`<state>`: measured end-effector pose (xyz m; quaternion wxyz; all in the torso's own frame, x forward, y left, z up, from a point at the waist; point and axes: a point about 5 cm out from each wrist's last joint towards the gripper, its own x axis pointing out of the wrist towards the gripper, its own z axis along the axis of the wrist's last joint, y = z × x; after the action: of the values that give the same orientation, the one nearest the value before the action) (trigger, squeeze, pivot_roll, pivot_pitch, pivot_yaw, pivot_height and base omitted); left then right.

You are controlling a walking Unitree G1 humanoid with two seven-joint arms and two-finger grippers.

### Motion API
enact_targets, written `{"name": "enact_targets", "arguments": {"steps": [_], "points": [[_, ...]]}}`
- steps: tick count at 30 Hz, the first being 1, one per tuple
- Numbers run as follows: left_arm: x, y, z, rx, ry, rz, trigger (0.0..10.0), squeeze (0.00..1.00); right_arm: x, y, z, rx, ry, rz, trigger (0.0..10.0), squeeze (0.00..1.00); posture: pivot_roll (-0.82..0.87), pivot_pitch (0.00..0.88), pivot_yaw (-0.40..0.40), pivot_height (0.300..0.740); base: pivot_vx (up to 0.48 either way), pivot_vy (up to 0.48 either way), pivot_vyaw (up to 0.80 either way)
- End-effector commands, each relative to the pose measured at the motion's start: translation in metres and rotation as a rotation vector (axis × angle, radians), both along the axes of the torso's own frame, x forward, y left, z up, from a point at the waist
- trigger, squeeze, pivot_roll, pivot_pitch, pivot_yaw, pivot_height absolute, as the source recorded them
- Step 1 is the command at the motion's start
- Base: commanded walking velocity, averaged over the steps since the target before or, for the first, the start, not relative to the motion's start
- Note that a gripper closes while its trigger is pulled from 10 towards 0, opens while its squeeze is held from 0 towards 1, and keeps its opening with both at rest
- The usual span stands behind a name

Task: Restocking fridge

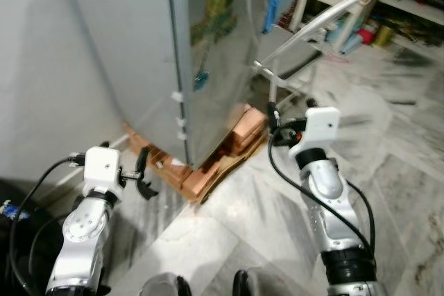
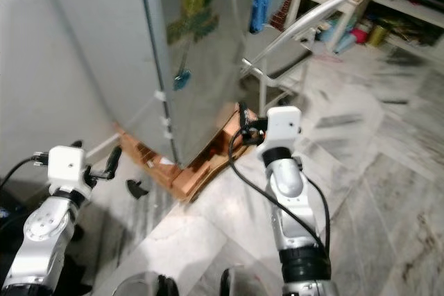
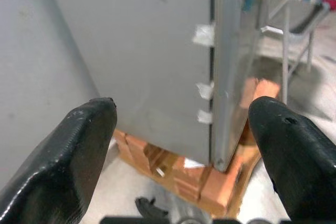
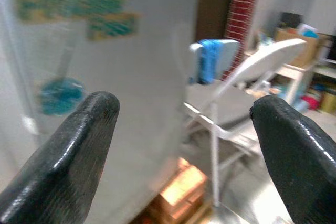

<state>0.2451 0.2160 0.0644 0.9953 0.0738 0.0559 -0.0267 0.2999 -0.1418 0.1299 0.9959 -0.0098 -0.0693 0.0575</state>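
Fridge (image 1: pixel 201 53) top cut off; door decals seemingly blurred.

Both arms: silver-grey rounded metal segments joined by black rings. Left arm (image 1: pixel 80 240) has a round silver disc with small dark screw holes on its side. Right arm (image 1: pixel 333 206) has the same build, with a black ribbed collar near its lower joint. Each wrist ends in a white boxy block. Black cables loop loosely along both arms. Left gripper (image 3: pixel 181 129) and right gripper (image 4: pixel 184 129): two thick, glossy black, rounded fingers each, spread wide apart.
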Motion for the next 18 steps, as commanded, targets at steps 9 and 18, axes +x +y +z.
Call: {"name": "enact_targets", "arguments": {"steps": [9,18], "points": [[0.002,-0.009,0.004,-0.03,-0.022,-0.019,10.0,0.0,0.0,-0.003,0.002,-0.003,-0.009,-0.008,10.0,0.0,-0.01,0.095,-0.021,0.74,0.262,0.298,-0.44],[0.005,-0.013,0.005,-0.036,-0.03,-0.033,10.0,0.0,-0.001,-0.004,0.002,-0.006,-0.01,-0.012,10.0,0.0,-0.01,0.101,-0.019,0.74,0.321,0.357,0.0]]}}
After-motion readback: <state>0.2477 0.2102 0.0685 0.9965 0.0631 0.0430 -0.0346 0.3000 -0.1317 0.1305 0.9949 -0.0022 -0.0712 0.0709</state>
